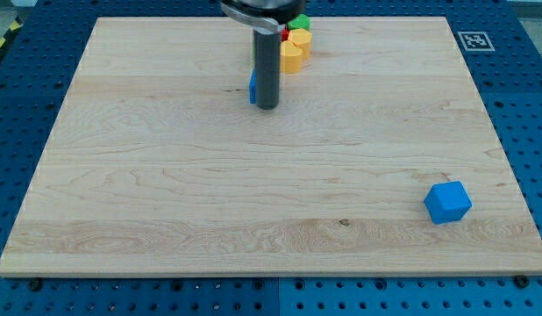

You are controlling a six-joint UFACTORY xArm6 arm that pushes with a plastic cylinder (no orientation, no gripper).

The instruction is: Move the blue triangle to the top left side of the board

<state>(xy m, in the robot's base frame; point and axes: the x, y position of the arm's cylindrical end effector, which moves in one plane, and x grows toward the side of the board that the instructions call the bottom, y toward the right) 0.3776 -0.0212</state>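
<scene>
Risk lies in contact: the tool's tip [267, 107], a bare rod that grips nothing, touches the blue triangle [253, 86], which peeks out just left of it. An off-centre push could slip past along the table [166, 193], or drag the yellow block [293, 56] close behind.

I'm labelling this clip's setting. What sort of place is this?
Probably a robotics lab bench: a wooden board on a blue perforated table, a printed tag marker at its corner, and my tip beside a blue block, near the yellow block.
</scene>
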